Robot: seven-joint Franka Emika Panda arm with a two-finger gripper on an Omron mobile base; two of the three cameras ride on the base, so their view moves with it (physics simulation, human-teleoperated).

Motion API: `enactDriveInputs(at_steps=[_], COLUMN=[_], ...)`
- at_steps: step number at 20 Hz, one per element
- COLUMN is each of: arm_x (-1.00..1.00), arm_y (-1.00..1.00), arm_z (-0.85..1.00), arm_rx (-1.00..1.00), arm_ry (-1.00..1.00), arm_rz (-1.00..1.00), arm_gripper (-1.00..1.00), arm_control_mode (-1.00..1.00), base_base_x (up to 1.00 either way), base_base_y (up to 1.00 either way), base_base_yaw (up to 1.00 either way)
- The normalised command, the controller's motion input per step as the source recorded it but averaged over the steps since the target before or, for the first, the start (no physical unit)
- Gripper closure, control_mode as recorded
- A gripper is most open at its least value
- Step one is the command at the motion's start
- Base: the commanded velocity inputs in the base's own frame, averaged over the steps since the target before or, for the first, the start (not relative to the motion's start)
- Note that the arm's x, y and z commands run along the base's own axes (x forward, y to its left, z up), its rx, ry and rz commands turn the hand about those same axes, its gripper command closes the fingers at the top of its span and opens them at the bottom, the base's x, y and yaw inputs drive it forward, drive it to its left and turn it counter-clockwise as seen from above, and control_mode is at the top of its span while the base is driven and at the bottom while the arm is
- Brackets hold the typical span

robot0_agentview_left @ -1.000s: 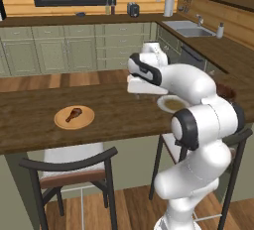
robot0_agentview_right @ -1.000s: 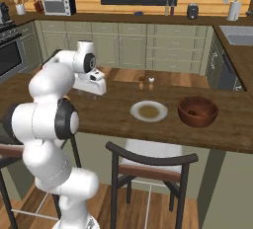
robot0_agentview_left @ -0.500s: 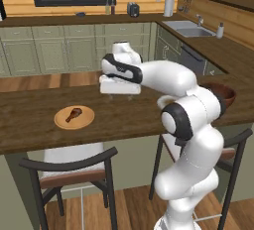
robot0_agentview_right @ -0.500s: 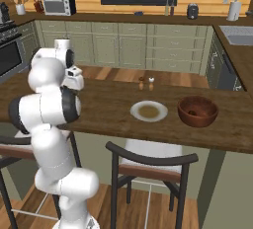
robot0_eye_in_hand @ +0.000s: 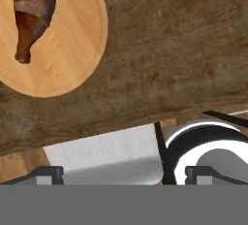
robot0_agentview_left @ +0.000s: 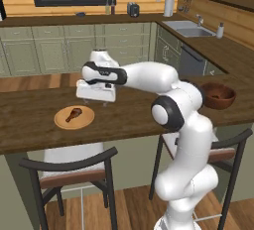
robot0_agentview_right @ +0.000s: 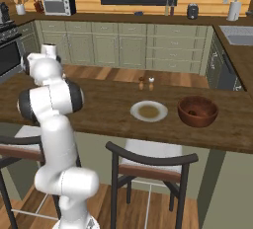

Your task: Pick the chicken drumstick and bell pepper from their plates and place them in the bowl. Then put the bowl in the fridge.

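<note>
The chicken drumstick [robot0_agentview_left: 74, 114] [robot0_eye_in_hand: 30, 19] lies on the tan wooden plate [robot0_agentview_left: 85, 120] [robot0_eye_in_hand: 68, 49] at the left of the island counter. My gripper [robot0_agentview_left: 95, 103] [robot0_eye_in_hand: 125, 175] hangs open a little to the right of that plate and above the counter, with its fingertips [robot0_eye_in_hand: 46, 173] wide apart and nothing between them. Further right along the counter stand the pale-rimmed plate [robot0_agentview_right: 136, 110], whose brownish centre looks bare, and the dark wooden bowl [robot0_agentview_left: 218, 96] [robot0_agentview_right: 197, 111]. The fridge is out of view.
Two small shakers [robot0_agentview_right: 146, 83] stand behind the pale-rimmed plate. Dark-framed stools [robot0_agentview_left: 74, 167] [robot0_agentview_right: 148, 160] are tucked under the counter's near edge; one stool's white seat [robot0_eye_in_hand: 106, 153] lies below my hand. Green cabinets and a sink [robot0_agentview_left: 191, 31] line the back.
The arm has swung left along the counter, from over the pale-rimmed plate's side to just right of the wooden plate with the drumstick. Plates and bowl have stayed put.
</note>
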Motion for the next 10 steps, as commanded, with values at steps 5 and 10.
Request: enactDriveInputs(at_steps=[5, 10], arm_x=[0.42, 0.35], arm_y=[0.64, 0.33], arm_z=[-0.20, -0.02], arm_rx=[-0.01, -0.13], arm_ry=[0.09, 0.10], arm_rz=[-0.14, -0.06], arm_gripper=[-1.00, -1.00], arm_control_mode=[-1.00, -1.00], base_base_x=[0.00, 0.00], base_base_y=[0.00, 0.00], base_base_yaw=[0.00, 0.00])
